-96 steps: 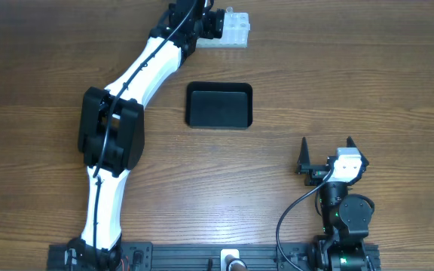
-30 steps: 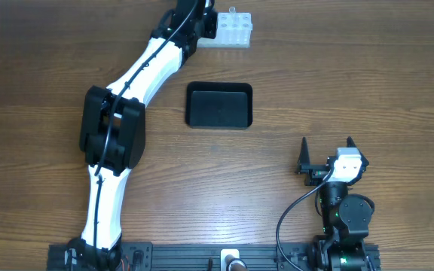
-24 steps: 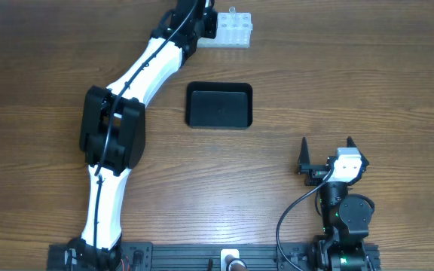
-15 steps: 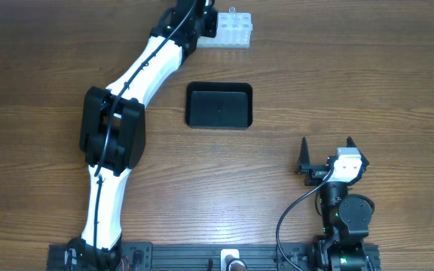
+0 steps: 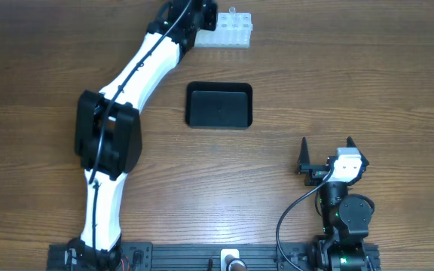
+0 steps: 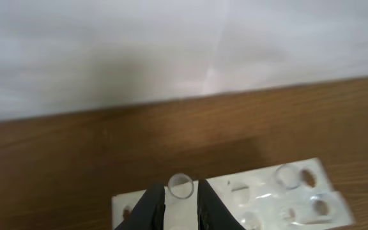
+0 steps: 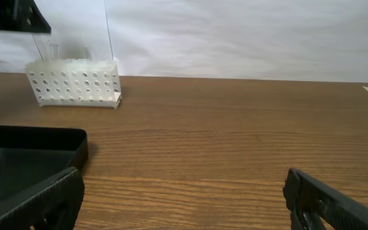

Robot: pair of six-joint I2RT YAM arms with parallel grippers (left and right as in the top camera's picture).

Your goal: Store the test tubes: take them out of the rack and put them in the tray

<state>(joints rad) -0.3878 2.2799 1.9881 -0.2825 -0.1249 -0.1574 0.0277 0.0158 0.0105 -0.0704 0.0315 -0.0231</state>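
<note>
My left arm stretches to the far side of the wooden table [image 5: 368,75]. Over the last half second its elbow and wrist have shifted slightly up and to the left in the overhead view, while the white rack [image 5: 230,31] has stayed put. In the wrist camera, the left gripper [image 6: 180,191] is pinching a clear test tube [image 6: 180,184] just below its open rim, directly above the rack's near corner. I read this shift as the start of the lift, though I cannot tell whether the tube's bottom has cleared its hole. A second tube [image 6: 287,177] stands in the rack nearby. The black tray [image 5: 218,107] sits empty, nearer the arm bases than the rack and apart from it, so nothing is stored yet. The right gripper [image 5: 327,143] rests near its base, fingers spread wide, unchanged.
</note>
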